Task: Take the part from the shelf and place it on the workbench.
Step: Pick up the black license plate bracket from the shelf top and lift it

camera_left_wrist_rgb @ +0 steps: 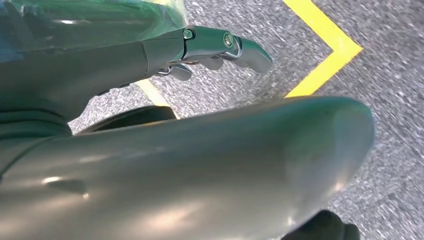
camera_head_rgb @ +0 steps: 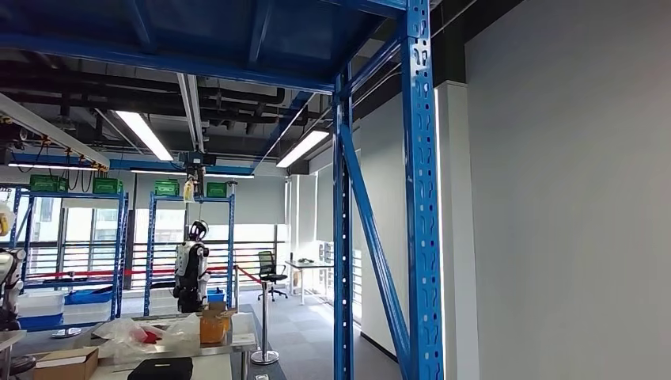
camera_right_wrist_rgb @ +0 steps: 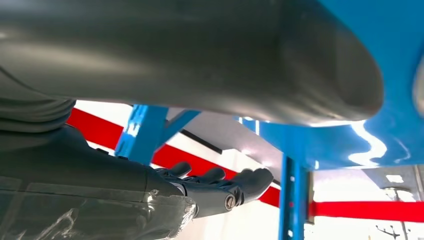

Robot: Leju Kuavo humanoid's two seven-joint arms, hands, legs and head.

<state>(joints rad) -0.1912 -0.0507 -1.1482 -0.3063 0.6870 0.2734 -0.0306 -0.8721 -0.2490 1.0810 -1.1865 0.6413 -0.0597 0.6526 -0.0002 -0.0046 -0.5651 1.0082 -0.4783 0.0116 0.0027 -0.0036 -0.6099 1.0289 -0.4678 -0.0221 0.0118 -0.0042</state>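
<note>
The left hand's thick grey thumb lies right against its wrist camera, with the darker fingers stretched out beyond it, apart and holding nothing. Beneath them is a grey speckled floor crossed by a yellow floor marking that bends in a corner. At the other wrist, the right hand likewise shows its thumb close to the lens and its dark fingers extended and spread, with nothing between them; behind them stand the blue rack uprights, a blue shelf panel and a red band across a bright background. In the head view, the blue shelf frame rises close in front, a slotted post with a second post and a diagonal brace just beside it, and a blue deck overhead. To the right of it is a plain grey wall. To the left the room opens out: long ceiling lights under dark ducting, more blue racking carrying green crates on top, and windows behind it. Another humanoid robot stands by that racking, near a red barrier belt on a post. At the lower left is a workbench bearing crumpled clear plastic, an open orange-brown box and a black case, with a cardboard box beside it. I cannot tell where the part is.
</note>
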